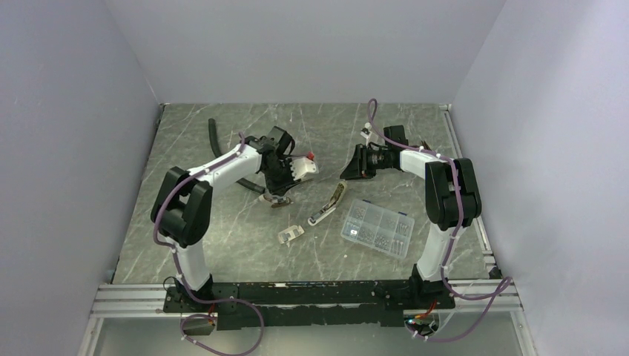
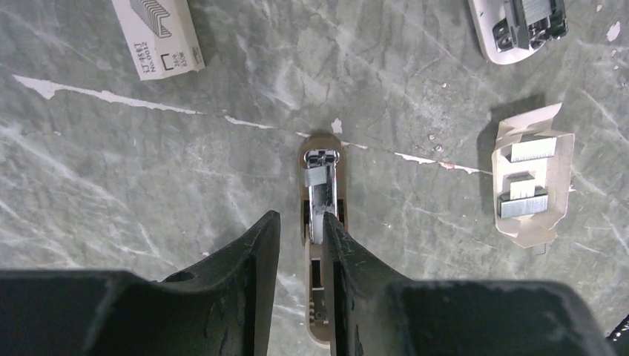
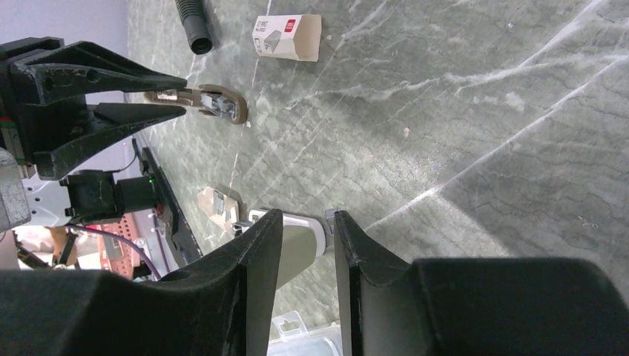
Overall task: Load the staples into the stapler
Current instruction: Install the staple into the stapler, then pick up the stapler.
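I think I am seating staples [image 2: 319,176] in the stapler [image 2: 323,141]. My left gripper [image 2: 300,219] is narrow above it, hold unclear; my right gripper [image 3: 306,215] is open. Next, careful closing.

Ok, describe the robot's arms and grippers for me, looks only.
Both the left arm and the right arm have white link shells with bulky black joint housings. A purple cable loops along each. The left gripper and right gripper each have two matte black, tapered fingers.
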You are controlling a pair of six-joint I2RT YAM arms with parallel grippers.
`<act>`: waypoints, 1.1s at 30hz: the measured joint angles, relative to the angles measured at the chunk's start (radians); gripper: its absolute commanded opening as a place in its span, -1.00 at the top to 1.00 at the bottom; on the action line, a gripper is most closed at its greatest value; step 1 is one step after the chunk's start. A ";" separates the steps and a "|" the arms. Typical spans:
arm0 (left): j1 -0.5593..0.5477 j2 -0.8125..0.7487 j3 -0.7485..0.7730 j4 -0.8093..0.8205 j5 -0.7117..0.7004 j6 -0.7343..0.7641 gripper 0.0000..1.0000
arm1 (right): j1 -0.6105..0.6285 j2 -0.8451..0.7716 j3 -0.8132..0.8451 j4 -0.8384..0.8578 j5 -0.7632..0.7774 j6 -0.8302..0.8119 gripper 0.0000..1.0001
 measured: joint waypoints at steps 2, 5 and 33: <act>0.000 0.014 0.006 -0.001 0.015 -0.005 0.35 | 0.000 0.000 0.000 0.000 0.000 0.000 0.30; 0.007 0.060 0.040 -0.011 0.048 -0.016 0.34 | 0.000 0.000 0.000 0.000 0.000 0.000 0.30; 0.084 0.262 0.208 -0.200 0.245 -0.038 0.95 | -0.005 0.000 -0.001 0.000 0.000 0.000 0.32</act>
